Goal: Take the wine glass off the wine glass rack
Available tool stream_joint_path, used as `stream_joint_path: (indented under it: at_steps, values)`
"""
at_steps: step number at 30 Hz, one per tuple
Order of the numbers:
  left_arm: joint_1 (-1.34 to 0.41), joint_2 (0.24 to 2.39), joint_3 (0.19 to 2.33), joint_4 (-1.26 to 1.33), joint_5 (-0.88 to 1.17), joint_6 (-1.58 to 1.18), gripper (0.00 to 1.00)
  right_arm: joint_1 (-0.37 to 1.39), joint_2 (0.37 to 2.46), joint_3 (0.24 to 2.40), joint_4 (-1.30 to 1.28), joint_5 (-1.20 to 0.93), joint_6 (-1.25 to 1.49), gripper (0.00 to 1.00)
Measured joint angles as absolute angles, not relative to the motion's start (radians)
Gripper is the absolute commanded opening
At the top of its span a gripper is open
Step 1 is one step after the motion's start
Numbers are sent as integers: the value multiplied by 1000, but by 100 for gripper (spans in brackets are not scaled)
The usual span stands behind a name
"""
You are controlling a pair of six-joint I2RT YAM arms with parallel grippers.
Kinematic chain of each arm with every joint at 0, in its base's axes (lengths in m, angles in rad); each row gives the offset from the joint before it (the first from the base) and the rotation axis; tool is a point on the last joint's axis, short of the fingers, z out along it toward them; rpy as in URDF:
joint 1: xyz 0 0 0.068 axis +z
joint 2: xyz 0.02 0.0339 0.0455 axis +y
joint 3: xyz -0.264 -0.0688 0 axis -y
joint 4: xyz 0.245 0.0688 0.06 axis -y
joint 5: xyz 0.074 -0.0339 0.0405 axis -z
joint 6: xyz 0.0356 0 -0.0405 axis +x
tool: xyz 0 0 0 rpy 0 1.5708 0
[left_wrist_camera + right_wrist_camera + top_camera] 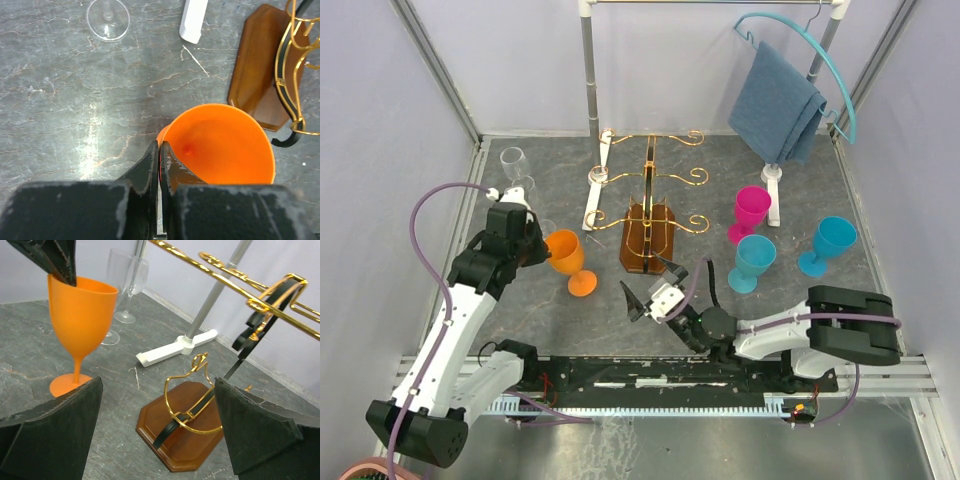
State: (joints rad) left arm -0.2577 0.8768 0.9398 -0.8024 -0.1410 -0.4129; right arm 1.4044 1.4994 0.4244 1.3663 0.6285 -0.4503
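Observation:
The wine glass rack is gold wire on a brown wooden base, at the table's middle; no glass hangs on its arms in the top view. It also shows in the left wrist view and the right wrist view. An orange wine glass stands upright left of the rack, its foot at or just above the table. My left gripper is shut on its rim; the fingers show pinching it from above. My right gripper is open and empty, just in front of the rack base.
Two clear wine glasses stand at the back left. A pink glass and two blue glasses stand to the right. A white pole stand is behind the rack, with a blue towel on a teal hanger.

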Motion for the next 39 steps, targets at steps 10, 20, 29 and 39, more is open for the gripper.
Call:
stream_joint_path:
  at_steps: [10, 20, 29, 39]
  values:
    - [-258, 960, 940, -808, -202, -391, 15, 1405, 1405, 393, 1353, 663, -455, 100]
    - [-263, 894, 847, -645, -156, -422, 6, 1405, 1406, 390, 1349, 691, -475, 100]
    - [-297, 832, 724, -497, -203, -452, 16, 1405, 1407, 388, 1350, 708, -491, 100]
    - [-301, 862, 713, -437, -236, -451, 55, 1405, 1427, 387, 1354, 719, -503, 100]
